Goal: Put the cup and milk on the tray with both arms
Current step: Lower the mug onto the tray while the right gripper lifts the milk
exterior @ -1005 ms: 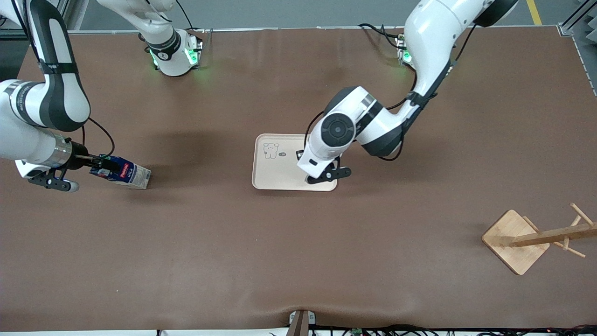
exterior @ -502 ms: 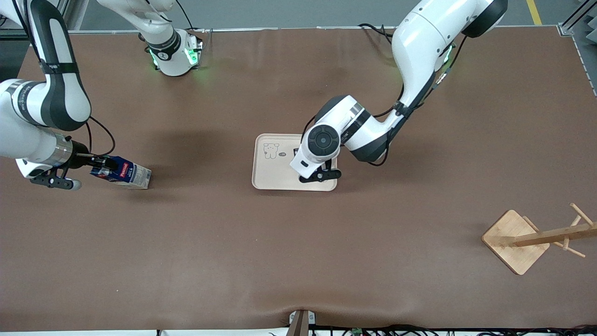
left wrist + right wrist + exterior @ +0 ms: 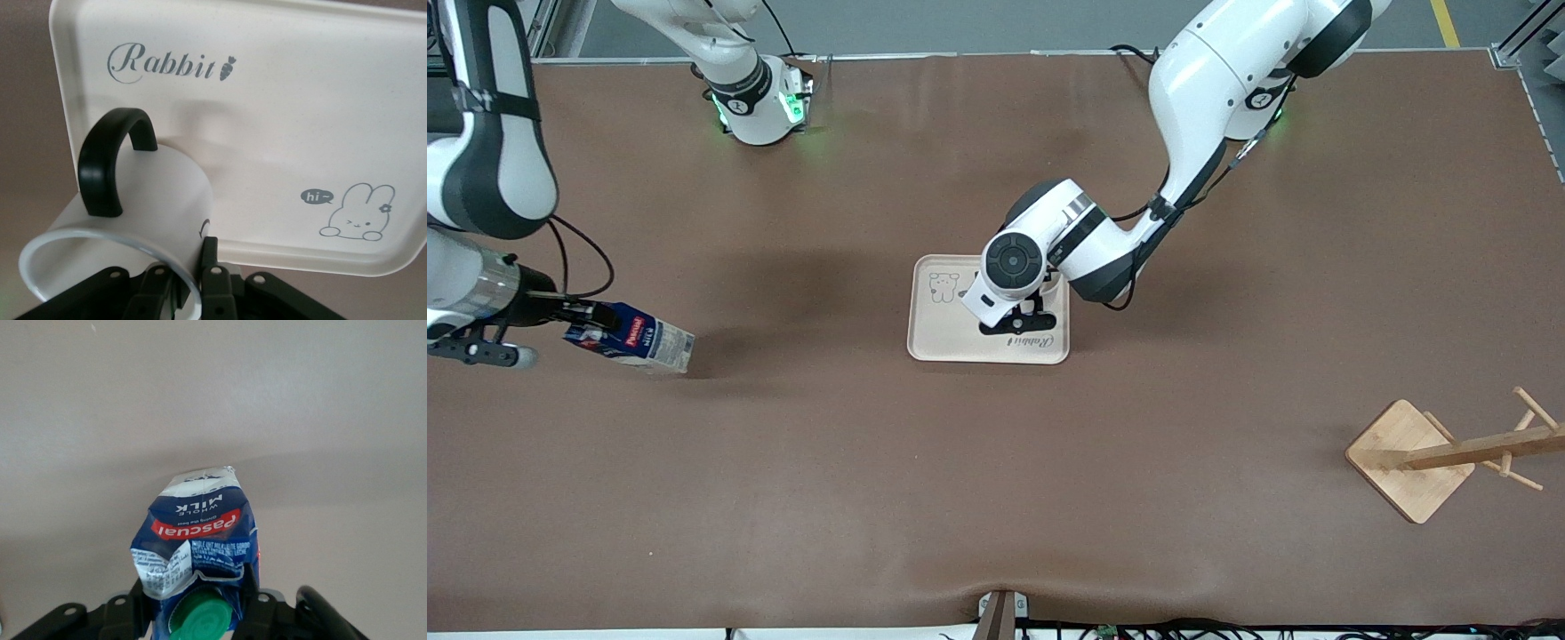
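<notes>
Left end effector clamping cup rim over tray, right end effector gripping milk top above table

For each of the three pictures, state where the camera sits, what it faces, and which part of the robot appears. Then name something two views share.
Front view: high across the table, facing both arms' bases; the tray is mid-table.
Left wrist view: on the left arm, over the tray; left gripper holds the cup.
Right wrist view: on the right arm; right gripper holds the milk.
Shared: tray, milk.

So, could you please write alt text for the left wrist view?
The left gripper holds the white cup by its rim over the cream tray. The cup's black handle faces the camera, near the tray's "Rabbit" script.
</notes>
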{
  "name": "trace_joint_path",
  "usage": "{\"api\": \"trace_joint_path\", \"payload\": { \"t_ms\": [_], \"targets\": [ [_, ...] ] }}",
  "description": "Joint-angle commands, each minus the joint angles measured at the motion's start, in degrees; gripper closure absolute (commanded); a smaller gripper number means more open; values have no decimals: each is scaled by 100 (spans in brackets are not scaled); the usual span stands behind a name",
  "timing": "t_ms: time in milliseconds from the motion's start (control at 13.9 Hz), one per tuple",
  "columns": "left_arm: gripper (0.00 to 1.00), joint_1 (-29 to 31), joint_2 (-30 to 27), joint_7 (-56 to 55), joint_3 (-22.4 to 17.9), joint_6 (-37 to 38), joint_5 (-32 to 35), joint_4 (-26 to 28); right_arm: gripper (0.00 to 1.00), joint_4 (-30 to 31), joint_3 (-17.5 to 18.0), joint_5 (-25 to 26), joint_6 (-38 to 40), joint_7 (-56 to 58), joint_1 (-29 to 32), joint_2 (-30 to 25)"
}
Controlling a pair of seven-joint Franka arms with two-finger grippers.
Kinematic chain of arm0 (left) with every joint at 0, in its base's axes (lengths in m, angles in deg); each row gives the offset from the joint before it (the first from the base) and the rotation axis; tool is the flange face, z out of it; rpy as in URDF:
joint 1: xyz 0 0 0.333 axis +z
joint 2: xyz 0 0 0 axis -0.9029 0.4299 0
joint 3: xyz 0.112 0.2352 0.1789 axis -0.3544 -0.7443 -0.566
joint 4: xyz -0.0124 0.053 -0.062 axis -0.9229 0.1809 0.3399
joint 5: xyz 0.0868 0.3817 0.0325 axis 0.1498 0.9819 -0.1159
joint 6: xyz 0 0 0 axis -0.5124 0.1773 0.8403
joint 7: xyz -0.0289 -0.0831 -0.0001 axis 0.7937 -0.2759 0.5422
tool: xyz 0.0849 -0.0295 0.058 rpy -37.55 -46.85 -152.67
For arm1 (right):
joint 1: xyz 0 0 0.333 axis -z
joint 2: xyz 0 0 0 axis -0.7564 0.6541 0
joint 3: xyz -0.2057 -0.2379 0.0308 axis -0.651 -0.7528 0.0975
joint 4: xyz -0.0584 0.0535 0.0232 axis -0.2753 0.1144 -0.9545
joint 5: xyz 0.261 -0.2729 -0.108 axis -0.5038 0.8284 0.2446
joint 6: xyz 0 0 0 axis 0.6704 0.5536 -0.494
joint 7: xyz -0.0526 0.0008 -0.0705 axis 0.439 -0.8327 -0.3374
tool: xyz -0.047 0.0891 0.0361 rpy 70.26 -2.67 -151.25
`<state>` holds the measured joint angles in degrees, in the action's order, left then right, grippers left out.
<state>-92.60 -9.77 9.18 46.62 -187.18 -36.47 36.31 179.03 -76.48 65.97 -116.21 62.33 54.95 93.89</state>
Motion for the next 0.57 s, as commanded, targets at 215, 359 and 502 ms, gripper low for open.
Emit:
{"api": "trace_joint_path", "payload": {
  "t_ms": [215, 359, 502],
  "targets": [
    [100, -68, 171, -143, -74, 175, 135, -164, 100, -627, 55, -438, 767, -19, -500, 27],
    [100, -68, 241, -143, -74, 175, 135, -164, 100, -645, 64, -466, 768, -27, -632, 27],
    [46, -51, 224, -117, -83, 175, 161, -173, 100, -645, 64, -466, 776, -158, -895, 27]
  ]
}}
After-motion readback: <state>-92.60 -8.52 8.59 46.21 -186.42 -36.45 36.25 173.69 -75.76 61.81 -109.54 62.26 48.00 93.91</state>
